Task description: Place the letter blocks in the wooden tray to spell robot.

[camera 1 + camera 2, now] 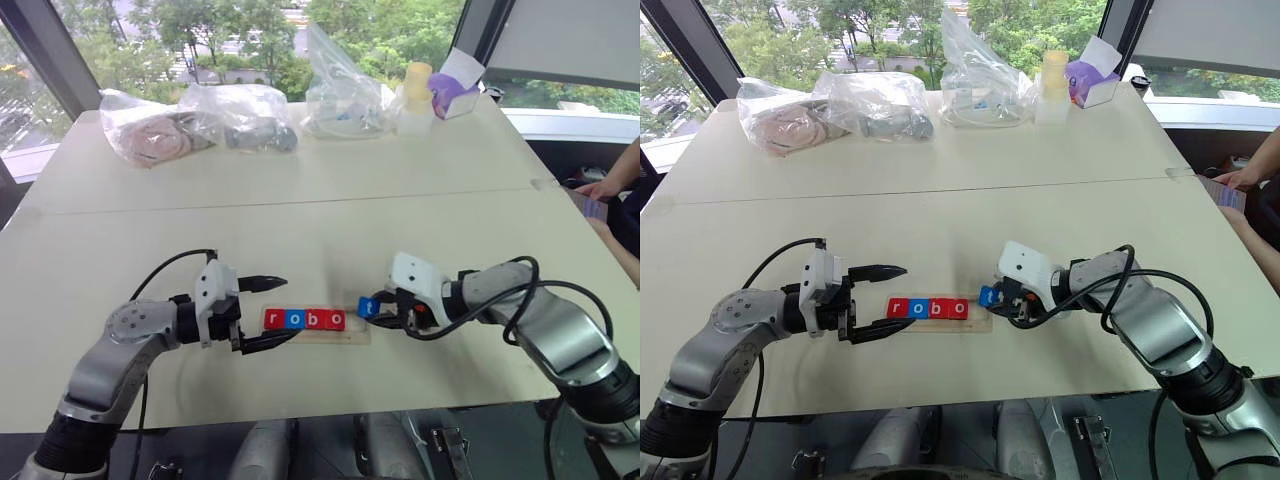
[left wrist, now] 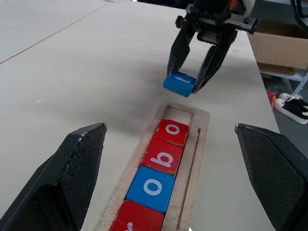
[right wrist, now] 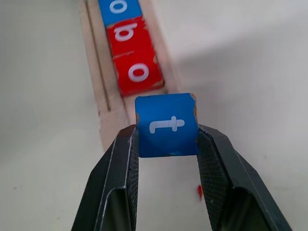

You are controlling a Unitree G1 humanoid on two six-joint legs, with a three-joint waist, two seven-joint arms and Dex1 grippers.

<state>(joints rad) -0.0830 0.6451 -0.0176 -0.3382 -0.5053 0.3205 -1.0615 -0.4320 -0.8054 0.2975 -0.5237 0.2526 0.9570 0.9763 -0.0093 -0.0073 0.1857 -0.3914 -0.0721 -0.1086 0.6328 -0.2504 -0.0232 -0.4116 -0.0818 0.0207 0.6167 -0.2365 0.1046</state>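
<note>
my right gripper [image 3: 166,144] is clamped on the blue t block [image 3: 167,125], one black finger pressed on each side of it, the white letter facing up. i hold it just off the right end of the wooden tray [image 1: 352,335], beside the one empty slot there, lifted a little above the table [image 1: 300,210] and not yet inside the rim.

the tray lies near the front edge of the table, running left to right between my two hands. four blocks already sit in it in a row, touching one another: a red r [image 1: 274,319], a blue o [image 1: 293,320], a red b [image 1: 315,320] and a red o [image 1: 336,320].

my left gripper [image 1: 262,312] hangs at the left end of the tray with its fingers spread wide, pointing to the right along the row and holding nothing.

at the far side of the table are some clear plastic bags [image 1: 200,120], a pale bottle [image 1: 416,98] and a purple tissue box [image 1: 455,95]. a person's hand [image 1: 603,187] rests at the far right edge.
</note>
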